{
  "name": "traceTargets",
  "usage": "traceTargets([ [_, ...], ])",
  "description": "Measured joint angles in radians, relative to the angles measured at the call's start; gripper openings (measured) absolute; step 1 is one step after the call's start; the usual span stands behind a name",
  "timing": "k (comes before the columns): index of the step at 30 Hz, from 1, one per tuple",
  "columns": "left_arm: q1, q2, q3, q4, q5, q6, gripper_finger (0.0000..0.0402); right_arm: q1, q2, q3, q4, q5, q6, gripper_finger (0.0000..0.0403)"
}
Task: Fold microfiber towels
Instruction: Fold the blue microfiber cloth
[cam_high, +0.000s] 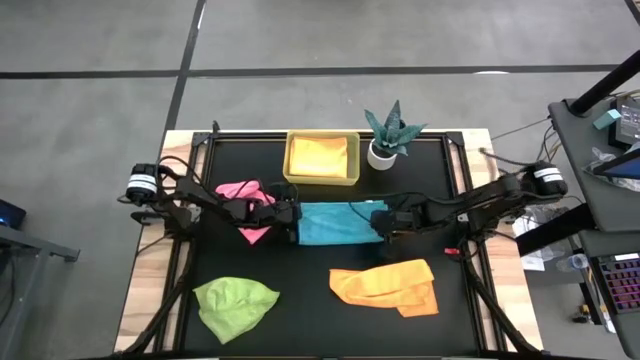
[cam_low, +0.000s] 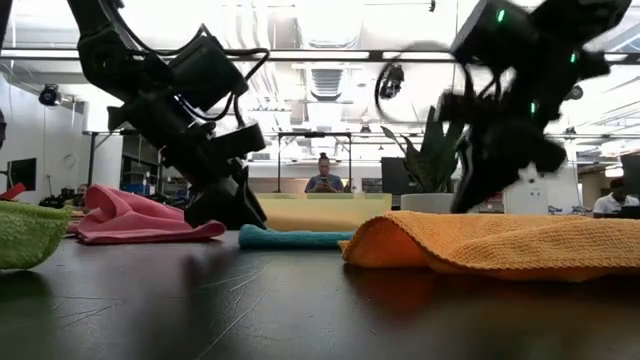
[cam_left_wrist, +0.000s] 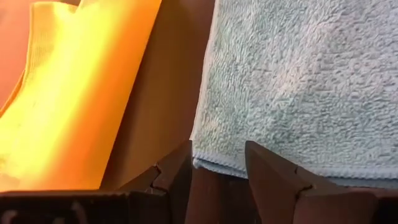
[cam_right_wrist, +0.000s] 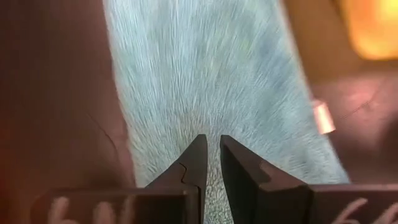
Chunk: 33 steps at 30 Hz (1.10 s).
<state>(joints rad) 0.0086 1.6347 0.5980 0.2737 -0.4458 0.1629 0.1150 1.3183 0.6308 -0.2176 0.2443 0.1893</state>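
Note:
A turquoise towel (cam_high: 335, 224) lies flat as a folded rectangle in the middle of the black table; the low view shows it as a thin strip (cam_low: 295, 238). My left gripper (cam_high: 293, 222) is open at its left edge, and that edge (cam_left_wrist: 217, 164) lies between the two fingers. My right gripper (cam_high: 379, 222) is shut over the towel's right end (cam_right_wrist: 205, 93). A pink towel (cam_high: 245, 192) lies crumpled beside the left arm. A lime green towel (cam_high: 235, 305) and an orange towel (cam_high: 388, 285) lie loose near the front edge. My left gripper comes slanting down from the table's left, and the turquoise towel's left edge (cam_left_wrist: 214, 167) sits in the gap between its open fingers. Whether the fingers touch the cloth I cannot tell. My right gripper slants down from the table's right over the towel's right end. Whether its shut fingertips touch the cloth I cannot tell.
A yellow tray (cam_high: 322, 178) holding an orange-yellow cloth stands at the back centre. A spiky teal plant in a white pot (cam_high: 386, 140) stands right of it. A person sits at a desk in the room behind (cam_low: 323, 178).

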Motion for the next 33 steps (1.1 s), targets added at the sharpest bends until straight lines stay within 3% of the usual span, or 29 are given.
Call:
traceTargets([
  [5,-0.008,-0.031,0.007,0.002,0.040,0.004,0.0134,-0.011,-0.122,0.000,-0.046,0.015,0.191,0.0038],
  [11,-0.021,-0.079,0.003,0.004,0.253,0.004,0.0134,-0.035,-0.219,0.002,-0.154,0.017,0.494,0.0052],
  [14,-0.031,-0.080,0.003,0.004,0.310,-0.005,0.0134,-0.037,-0.234,0.000,-0.197,0.041,0.599,0.0075],
  [27,-0.049,-0.051,-0.019,0.005,0.315,-0.080,0.0134,-0.042,-0.147,-0.097,-0.185,0.044,0.884,0.0214],
  [33,-0.049,-0.051,-0.020,0.007,0.314,-0.080,0.0134,-0.044,-0.080,-0.151,-0.027,0.044,0.911,0.0253],
])
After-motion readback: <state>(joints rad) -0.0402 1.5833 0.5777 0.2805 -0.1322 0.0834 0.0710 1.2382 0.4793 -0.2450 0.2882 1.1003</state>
